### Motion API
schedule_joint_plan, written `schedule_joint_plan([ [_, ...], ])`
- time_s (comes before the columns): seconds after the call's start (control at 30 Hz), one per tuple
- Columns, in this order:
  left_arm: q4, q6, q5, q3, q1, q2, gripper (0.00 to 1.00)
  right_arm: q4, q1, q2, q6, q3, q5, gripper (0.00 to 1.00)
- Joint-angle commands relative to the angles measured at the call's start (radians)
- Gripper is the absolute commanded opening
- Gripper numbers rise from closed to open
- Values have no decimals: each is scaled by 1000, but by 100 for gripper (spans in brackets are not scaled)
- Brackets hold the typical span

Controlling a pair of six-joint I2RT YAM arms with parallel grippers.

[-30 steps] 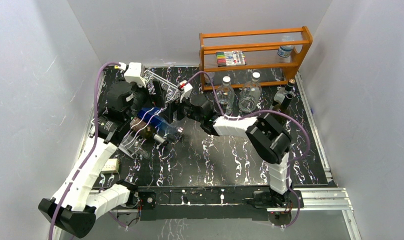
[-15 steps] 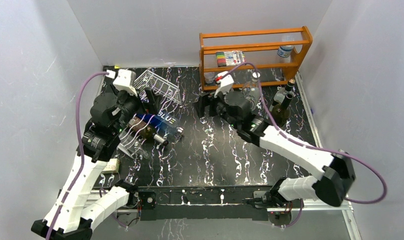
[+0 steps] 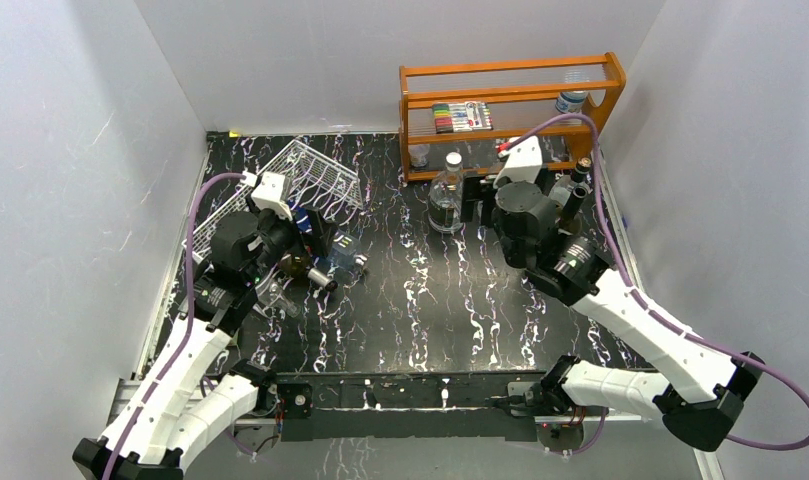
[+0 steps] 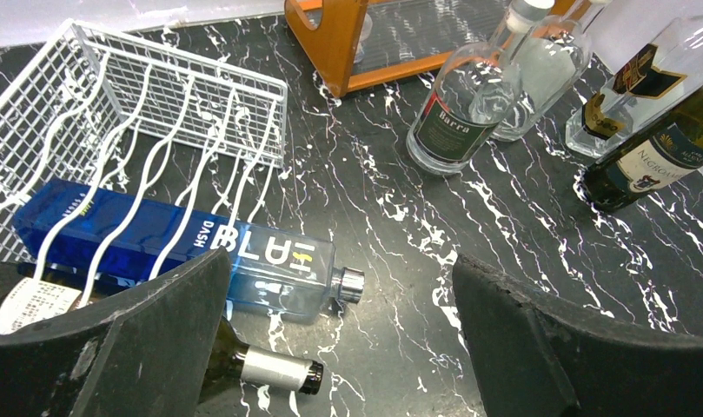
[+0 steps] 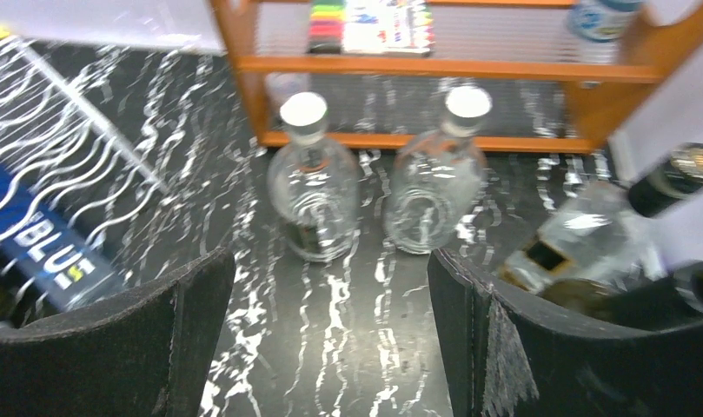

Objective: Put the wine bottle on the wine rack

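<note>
Okay, right gripper (image 5: 330,261) gapes empty, the dark green glass wine bottle (image 4: 660,156) upright just off its right side; left gripper (image 4: 343,269), likewise empty, hovers by the white wire-grid wine rack (image 4: 139,95).

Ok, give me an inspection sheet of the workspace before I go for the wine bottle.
Surface: black marbled tabletop, nothing spilled that shows.
Job's things: white wire wine rack at back left, a blue bottle and a dark bottle lying under its wavy wires; dark wine bottle upright at far right.
Clutter: two clear round bottles upright before the orange shelf; marker pack on it.
Grippers: left gripper open, empty, above the lying bottles; right gripper open, empty, facing the clear bottles.
Cables: purple cable loops off each wrist; none snagged that shows.
Surroundings: plain white walls on three sides.
</note>
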Motion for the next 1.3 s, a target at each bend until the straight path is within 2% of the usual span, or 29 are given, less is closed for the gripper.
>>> schedule_joint_plan([
  [0.0, 87, -36, 9, -34, 4, -22, 98, -66, -6, -28, -28, 76, 288, 92],
  [0.13, 75, -48, 12, -45, 5, -27, 98, -27, -33, -75, -39, 81, 389, 92],
  [0.27, 53, -48, 22, -39, 4, -39, 98, 81, -98, -107, -123, 69, 412, 92],
  [0.37, 54, -50, 36, -39, 5, -47, 98, 6, -189, -59, -97, 117, 348, 92],
  [0.47, 57, -57, 55, -40, 5, -45, 98, -93, -333, -3, -37, 162, 242, 93],
  [0.57, 46, -61, 58, -35, 5, -44, 98, -87, -447, 9, -29, 125, 283, 93],
  [0.63, 32, -63, 41, -34, 5, -47, 98, -48, -483, -23, -28, 87, 274, 93],
  [0.8, 15, -62, 36, -34, 5, -57, 98, -103, -568, -5, 47, 68, 32, 93],
  [0.93, 8, -65, 36, -37, 5, -63, 98, -140, -583, 18, 95, 51, 0, 92],
  [1.03, 14, -75, 39, -46, 5, -67, 98, -149, -598, 28, 123, 26, -8, 82],
  [1.13, 21, -85, 49, -50, 5, -60, 98, -149, -601, 31, 135, -1, -44, 67],
  [1.27, 18, -77, 69, -42, 3, -50, 98, -178, -601, 37, 152, -19, -40, 56],
])
